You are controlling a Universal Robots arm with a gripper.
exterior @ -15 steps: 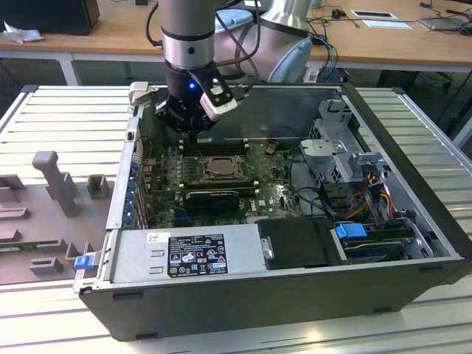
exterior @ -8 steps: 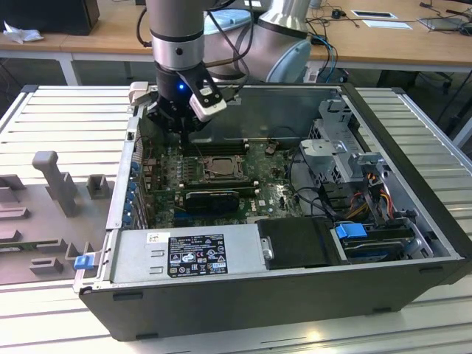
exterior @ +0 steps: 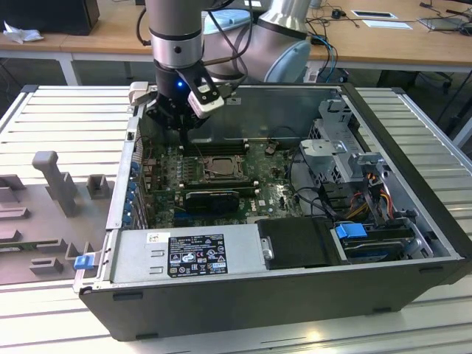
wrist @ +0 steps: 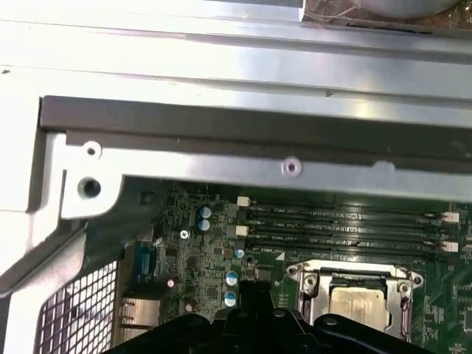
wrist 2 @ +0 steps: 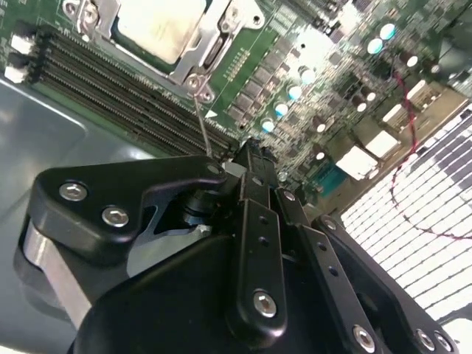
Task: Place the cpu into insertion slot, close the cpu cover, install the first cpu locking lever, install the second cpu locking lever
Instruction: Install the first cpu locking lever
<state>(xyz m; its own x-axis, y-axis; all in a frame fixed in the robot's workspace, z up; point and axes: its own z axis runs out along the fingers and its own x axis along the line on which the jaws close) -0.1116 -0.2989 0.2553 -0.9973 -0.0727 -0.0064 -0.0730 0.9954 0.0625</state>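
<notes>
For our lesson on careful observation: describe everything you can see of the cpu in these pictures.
The cpu is a small flat square chip with a pale grey-silver, metal-looking top. It lies flat, parallel to the green board, seated within the silvery cpu cover, which frames it. The tool hangs beside the cover, apart from the chip.
</notes>
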